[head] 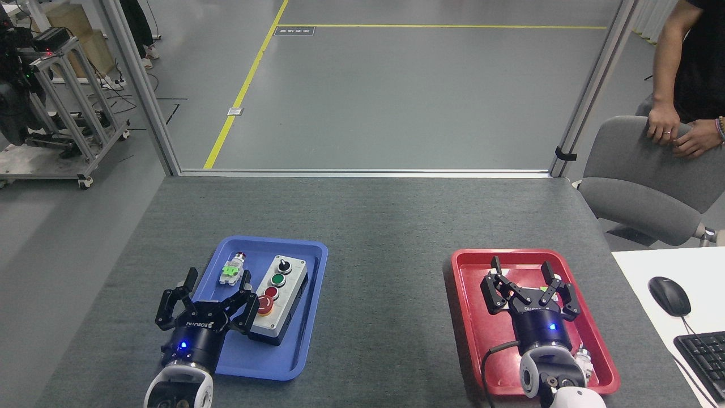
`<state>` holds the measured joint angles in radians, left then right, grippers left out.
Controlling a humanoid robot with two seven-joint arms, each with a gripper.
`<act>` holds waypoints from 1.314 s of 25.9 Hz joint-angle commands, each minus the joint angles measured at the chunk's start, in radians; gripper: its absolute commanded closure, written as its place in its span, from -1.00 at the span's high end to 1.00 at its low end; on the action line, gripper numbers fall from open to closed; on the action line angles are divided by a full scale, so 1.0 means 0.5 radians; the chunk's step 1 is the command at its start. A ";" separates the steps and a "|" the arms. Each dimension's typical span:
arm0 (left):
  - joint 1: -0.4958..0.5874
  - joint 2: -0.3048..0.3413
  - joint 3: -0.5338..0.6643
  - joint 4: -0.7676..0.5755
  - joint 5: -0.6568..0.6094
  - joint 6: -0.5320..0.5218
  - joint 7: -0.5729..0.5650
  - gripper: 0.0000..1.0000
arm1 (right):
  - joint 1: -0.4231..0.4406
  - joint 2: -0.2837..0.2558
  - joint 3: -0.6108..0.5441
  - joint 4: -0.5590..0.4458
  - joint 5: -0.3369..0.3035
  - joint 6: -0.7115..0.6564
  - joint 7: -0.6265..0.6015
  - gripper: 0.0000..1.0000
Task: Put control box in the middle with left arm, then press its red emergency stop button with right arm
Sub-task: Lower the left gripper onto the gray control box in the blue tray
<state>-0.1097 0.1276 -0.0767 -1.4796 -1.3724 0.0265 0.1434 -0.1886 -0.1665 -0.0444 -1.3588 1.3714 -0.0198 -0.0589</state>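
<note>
The desk (385, 226) has a dark-grey, felt-like top. Two trays lie directly on it, well apart. The blue tray (306, 340) sits on the left half, toward the near edge. The red tray (470, 334) sits on the right half, also toward the near edge. The middle (391, 306) of the desk, between the two trays, is bare felt. The far half of the surface carries nothing.
</note>
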 commanded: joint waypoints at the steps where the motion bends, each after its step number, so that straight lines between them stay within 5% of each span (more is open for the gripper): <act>1: 0.008 -0.001 0.000 -0.004 -0.016 0.008 0.026 0.98 | -0.009 0.002 0.000 -0.001 0.000 0.000 -0.005 1.00; 11: 0.060 0.009 0.009 -0.050 0.017 -0.035 0.060 0.98 | -0.009 0.002 0.000 0.003 0.000 0.000 -0.005 1.00; 20: 0.305 0.027 -0.049 0.017 -0.071 -0.409 0.143 0.98 | -0.013 0.023 0.000 0.003 0.000 0.000 -0.005 1.00; 34: -0.081 -0.010 -0.104 0.698 -0.274 -0.375 0.130 0.98 | -0.025 0.029 0.000 0.006 0.000 0.000 -0.005 1.00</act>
<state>-0.1055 0.1250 -0.1287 -1.1934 -1.5091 -0.1641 0.2100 -0.2004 -0.1520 -0.0445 -1.3575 1.3714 -0.0201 -0.0645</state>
